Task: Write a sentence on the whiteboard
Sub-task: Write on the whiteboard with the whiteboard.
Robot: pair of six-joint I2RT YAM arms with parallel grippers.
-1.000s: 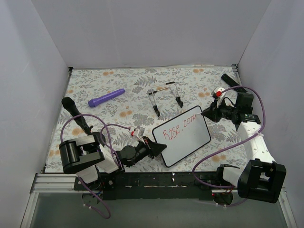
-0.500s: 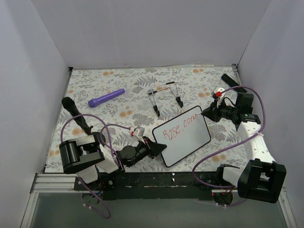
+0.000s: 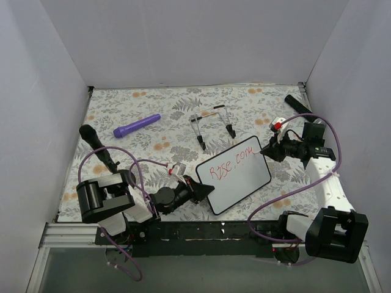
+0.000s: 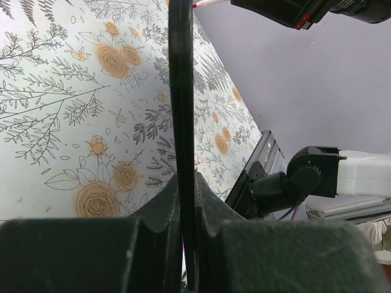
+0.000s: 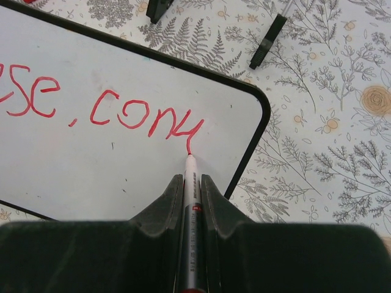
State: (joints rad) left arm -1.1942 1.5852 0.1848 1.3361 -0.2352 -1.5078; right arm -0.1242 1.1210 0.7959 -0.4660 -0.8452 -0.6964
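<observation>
Mid-sentence, 2nd word in progress.
L hand [image 3: 209,190] clamped shut on whiteboard [image 3: 239,174] near edge, board held tilted centre-right above surface [image 3: 171,110]. R hand [image 3: 269,148] closed on marker [image 5: 192,226], tip touching board. Vs 1 s ago: downstroke added. Sentence [image 5: 133,114] now reads approx "Rise. conq", more words to go. No brands legible.

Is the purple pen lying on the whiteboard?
No, the purple pen lies on the flowered tablecloth, well to the left of the whiteboard and not touching it.
</observation>
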